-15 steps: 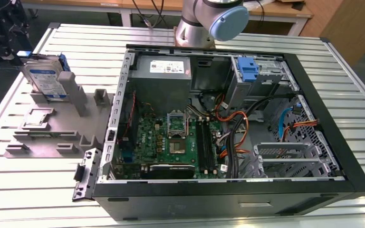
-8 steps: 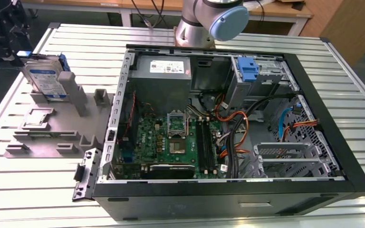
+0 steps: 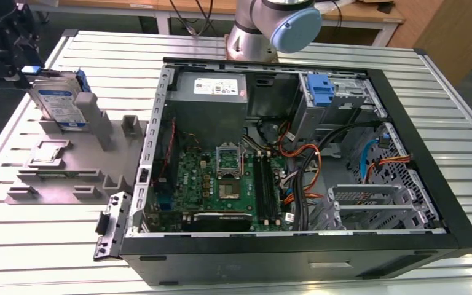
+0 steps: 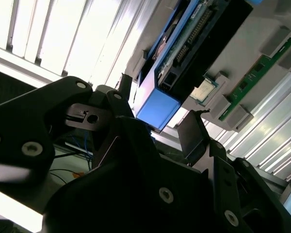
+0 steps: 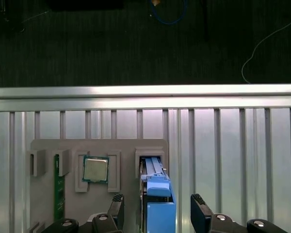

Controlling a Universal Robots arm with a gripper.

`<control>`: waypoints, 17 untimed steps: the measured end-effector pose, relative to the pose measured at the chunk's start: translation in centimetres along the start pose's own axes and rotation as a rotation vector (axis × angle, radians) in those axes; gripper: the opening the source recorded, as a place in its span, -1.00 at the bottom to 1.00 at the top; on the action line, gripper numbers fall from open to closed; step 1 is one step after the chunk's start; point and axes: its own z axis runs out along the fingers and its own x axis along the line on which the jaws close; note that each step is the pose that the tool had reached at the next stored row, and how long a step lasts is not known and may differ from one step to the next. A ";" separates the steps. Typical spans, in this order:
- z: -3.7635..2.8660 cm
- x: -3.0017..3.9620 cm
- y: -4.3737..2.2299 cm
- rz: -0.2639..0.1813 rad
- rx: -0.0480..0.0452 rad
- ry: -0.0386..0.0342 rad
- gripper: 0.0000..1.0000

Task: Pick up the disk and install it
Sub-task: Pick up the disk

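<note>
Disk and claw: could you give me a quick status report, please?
Black claw open, astride the flat silver-grey hard drive with blue rails. Drive upright in the grey moulded holder, not yet lifted. Nothing in the way.

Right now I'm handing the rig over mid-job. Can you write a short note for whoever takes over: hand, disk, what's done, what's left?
Hand: open, with its fingers on either side of the disk and not touching it.
Disk: upright in the grey holder on the table, at the exterior view's left, outside the open computer case.
Done: the hand is lined up over the disk.
Left: grasp, lift and install. The disk is not yet gripped.
</note>
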 end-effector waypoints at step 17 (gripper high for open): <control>0.51 -0.05 -0.03 0.000 0.0005 -0.0002 0.30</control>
